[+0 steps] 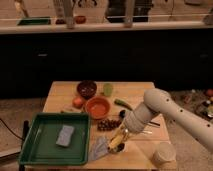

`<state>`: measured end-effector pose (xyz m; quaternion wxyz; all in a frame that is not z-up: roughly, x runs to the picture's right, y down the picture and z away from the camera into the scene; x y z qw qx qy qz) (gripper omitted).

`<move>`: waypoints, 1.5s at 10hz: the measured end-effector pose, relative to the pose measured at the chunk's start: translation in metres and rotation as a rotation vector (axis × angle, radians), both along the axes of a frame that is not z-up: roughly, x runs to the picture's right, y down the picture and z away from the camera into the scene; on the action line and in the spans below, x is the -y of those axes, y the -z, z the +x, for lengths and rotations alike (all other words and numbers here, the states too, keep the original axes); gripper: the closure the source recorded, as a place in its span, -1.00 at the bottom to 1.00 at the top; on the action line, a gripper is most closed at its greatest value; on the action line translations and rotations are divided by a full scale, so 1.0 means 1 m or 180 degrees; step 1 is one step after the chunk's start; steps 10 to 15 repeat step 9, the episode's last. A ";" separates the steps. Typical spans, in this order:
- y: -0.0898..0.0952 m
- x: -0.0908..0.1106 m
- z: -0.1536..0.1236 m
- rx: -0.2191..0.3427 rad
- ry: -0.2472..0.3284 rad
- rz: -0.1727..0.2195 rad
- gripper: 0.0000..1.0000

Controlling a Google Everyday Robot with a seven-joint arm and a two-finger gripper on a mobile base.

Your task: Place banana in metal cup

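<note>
The banana (pixel 118 140) is pale yellow and hangs tilted from my gripper (pixel 123 134) near the table's front edge. My gripper is shut on its upper end. The banana's lower end is at the small metal cup (pixel 120 148), which shows as a dark round shape just below and is mostly hidden by the banana. I cannot tell whether the tip is inside the cup. My white arm (pixel 160 107) reaches in from the right.
A green tray (pixel 35 145) holding a grey sponge (pixel 65 135) is at the front left. A grey cloth (pixel 99 148) lies beside the cup. Dark grapes (pixel 105 124), an orange bowl (pixel 97 106), a dark bowl (pixel 87 88), a light green cup (pixel 108 89) and a green vegetable (pixel 121 104) stand behind. A white paper cup (pixel 164 152) is at the front right.
</note>
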<state>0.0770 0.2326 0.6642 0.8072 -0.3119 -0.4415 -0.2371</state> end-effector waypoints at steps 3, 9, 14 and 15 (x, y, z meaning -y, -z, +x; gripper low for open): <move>0.008 -0.001 -0.002 0.0240 -0.0075 -0.0172 1.00; 0.012 -0.015 -0.010 0.0569 -0.0199 -0.0537 1.00; 0.012 -0.015 -0.010 0.0569 -0.0199 -0.0537 1.00; 0.012 -0.015 -0.010 0.0569 -0.0199 -0.0537 1.00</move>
